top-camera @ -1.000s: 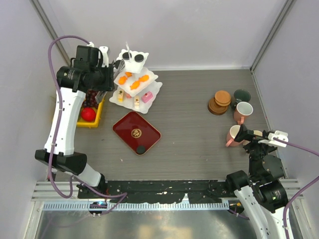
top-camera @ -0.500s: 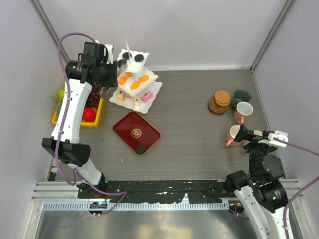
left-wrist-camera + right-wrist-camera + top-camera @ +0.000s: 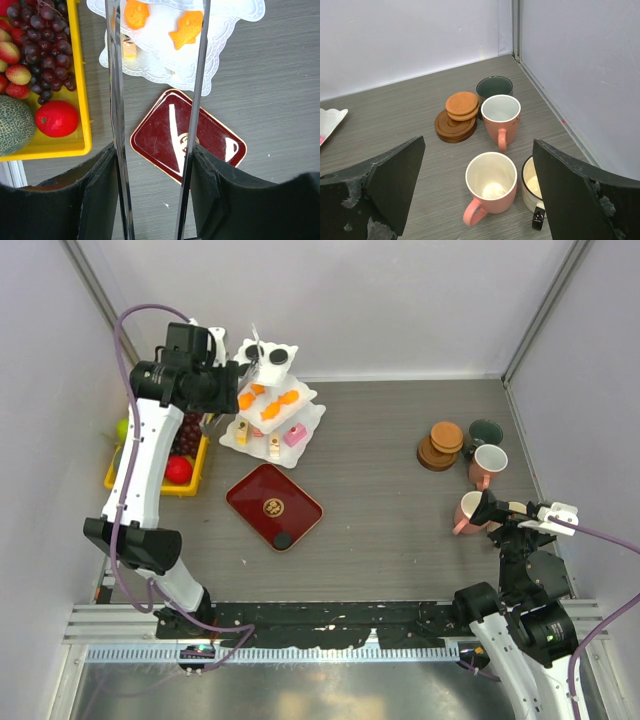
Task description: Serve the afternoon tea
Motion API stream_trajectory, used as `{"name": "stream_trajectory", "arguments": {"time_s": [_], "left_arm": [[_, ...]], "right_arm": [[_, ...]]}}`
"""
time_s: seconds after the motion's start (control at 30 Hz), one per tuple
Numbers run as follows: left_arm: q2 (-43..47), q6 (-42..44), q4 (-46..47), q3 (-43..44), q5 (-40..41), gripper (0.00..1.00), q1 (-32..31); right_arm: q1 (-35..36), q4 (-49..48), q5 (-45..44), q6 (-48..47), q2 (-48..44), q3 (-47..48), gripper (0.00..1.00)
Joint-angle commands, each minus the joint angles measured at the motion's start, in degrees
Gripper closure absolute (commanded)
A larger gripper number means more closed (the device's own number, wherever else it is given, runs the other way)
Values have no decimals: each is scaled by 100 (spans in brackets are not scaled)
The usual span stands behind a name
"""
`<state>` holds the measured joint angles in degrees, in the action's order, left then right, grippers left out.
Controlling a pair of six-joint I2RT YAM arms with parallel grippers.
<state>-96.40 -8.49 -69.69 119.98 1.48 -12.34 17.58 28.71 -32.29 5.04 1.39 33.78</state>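
On the counter (image 3: 400, 450) the tiered stand (image 3: 308, 425) is set in the far left corner, a red tray (image 3: 250, 495) just nearer, mugs (image 3: 492, 182) and coasters (image 3: 457, 112) by the right edge. Metal tongs (image 3: 117, 125) are pinched in the left jaws, blades spread over the orange pastries (image 3: 186, 30); the right jaws are spread wide above the mugs, nothing held. Should the tongs be gripped loosely, a pastry could be crushed or dropped short of the tray.

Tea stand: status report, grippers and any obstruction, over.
Left gripper gripping metal tongs, held over orange pastries on white stand. Right gripper open, by mugs. No obstruction seen.
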Motion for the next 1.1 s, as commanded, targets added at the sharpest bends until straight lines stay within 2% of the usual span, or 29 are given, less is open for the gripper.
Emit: {"name": "stream_trajectory", "arguments": {"time_s": [0.0, 0.17, 0.6, 0.83, 1.07], "left_arm": [[630, 41, 132, 245, -103, 43, 21], [1341, 23, -36, -229, -402, 44, -23], [3364, -205, -1, -3646, -473, 48, -743], [3654, -627, 43, -5106, -560, 49, -1577], [3593, -935, 140, -5916, -543, 48, -2097]], "right_arm": [[26, -225, -49, -29, 37, -12, 5], [35, -234, -58, -29, 28, -3, 5], [26, -225, -49, -29, 46, -3, 5], [34, -225, -67, -21, 55, -12, 5], [34, -225, -66, -29, 63, -12, 5]]}}
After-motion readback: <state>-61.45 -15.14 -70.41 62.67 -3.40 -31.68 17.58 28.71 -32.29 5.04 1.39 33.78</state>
